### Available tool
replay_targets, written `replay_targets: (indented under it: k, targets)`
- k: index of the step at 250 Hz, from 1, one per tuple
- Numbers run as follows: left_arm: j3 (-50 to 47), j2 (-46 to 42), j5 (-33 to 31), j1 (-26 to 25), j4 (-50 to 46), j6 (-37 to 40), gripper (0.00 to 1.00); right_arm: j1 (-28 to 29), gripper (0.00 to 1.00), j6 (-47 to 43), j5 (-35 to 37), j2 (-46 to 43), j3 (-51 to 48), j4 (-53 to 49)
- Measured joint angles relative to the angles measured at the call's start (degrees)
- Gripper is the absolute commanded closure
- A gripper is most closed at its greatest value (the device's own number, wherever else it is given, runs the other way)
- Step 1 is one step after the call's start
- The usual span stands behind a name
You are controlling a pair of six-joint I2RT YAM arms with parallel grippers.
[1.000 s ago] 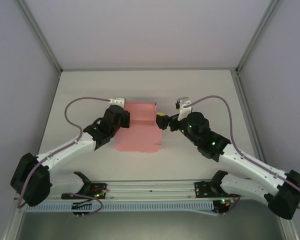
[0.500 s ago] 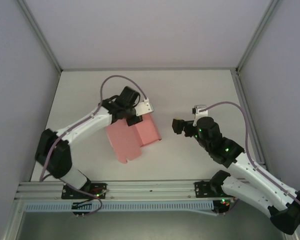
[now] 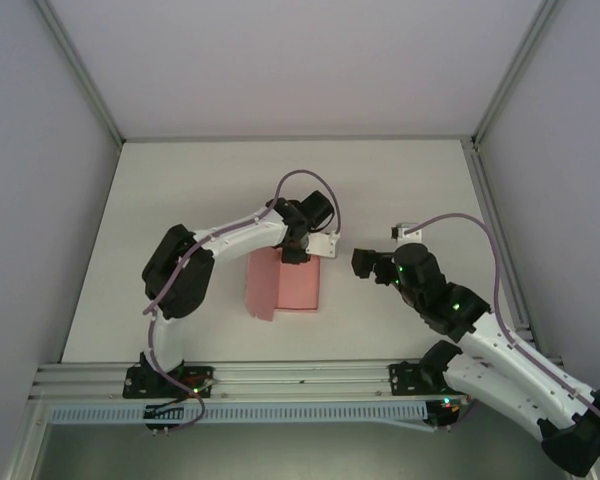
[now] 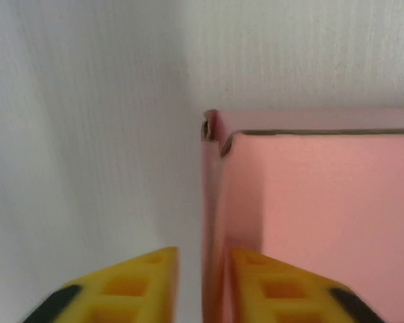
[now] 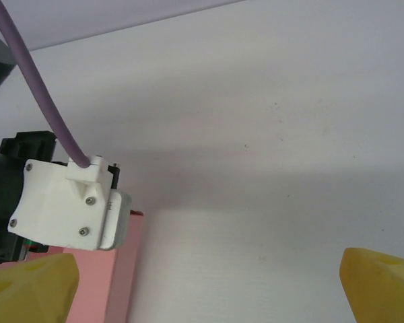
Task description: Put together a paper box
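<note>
The pink paper box (image 3: 285, 285) lies partly folded on the white table, in front of the middle. My left arm reaches across from the left, and my left gripper (image 3: 294, 256) sits at the box's far edge. In the left wrist view the yellow fingers (image 4: 269, 286) straddle an upright pink wall of the paper box (image 4: 323, 215), with the left gripper (image 4: 202, 266) opening around that wall. My right gripper (image 3: 360, 262) hovers just right of the box, open wide and holding nothing. Its view shows the right gripper (image 5: 205, 296), a strip of the paper box (image 5: 121, 276) and the left wrist's white camera housing (image 5: 67, 202).
The white table (image 3: 410, 180) is bordered by grey walls and an aluminium frame rail (image 3: 280, 378) at the near edge. The left arm's purple cable (image 3: 310, 180) loops above the box. Open tabletop lies behind and to both sides of the box.
The left arm swung from the box's left side to its far edge, turning and dragging the box toward the table's near edge. The right gripper drew back to the right and a little lower.
</note>
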Motion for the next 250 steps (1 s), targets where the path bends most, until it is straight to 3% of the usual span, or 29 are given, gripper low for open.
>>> replay_targets:
  k: [40,45,50,87,141,187,225,250]
  targets:
    - [0.5,0.2,1.5,0.0,0.3,-0.9,0.17,0.0,0.0,0.2,0.2,-1.4,-0.6,-0.3]
    - [0.5,0.2,1.7,0.0,0.4,-0.7,0.04,0.0,0.0,0.2,0.2,-1.5,-0.7,-0.4]
    - [0.5,0.1,2.1,0.0,0.5,-0.8,0.0,0.0,0.0,0.2,0.2,-1.6,-0.7,-0.4]
    - [-1.3,-3.8,4.2,0.0,3.6,-1.4,0.0,0.0,0.0,-0.7,-0.4,-1.5,-0.8,-0.3]
    - [-9.0,-18.9,8.2,2.4,14.6,-8.2,0.0,0.0,0.0,-5.7,-3.2,2.4,-0.7,2.4]
    - [-20.7,-32.7,7.1,8.9,27.7,-26.5,0.0,-0.2,0.0,-14.5,-10.1,12.2,1.7,5.1]
    - [-27.4,-41.2,4.0,16.3,31.0,-43.4,0.0,-0.3,0.0,-23.5,-17.2,25.4,8.8,5.9]
    - [-31.9,-46.3,0.0,18.9,31.4,-51.4,0.0,-0.2,0.05,-29.0,-21.0,35.1,15.6,5.7]
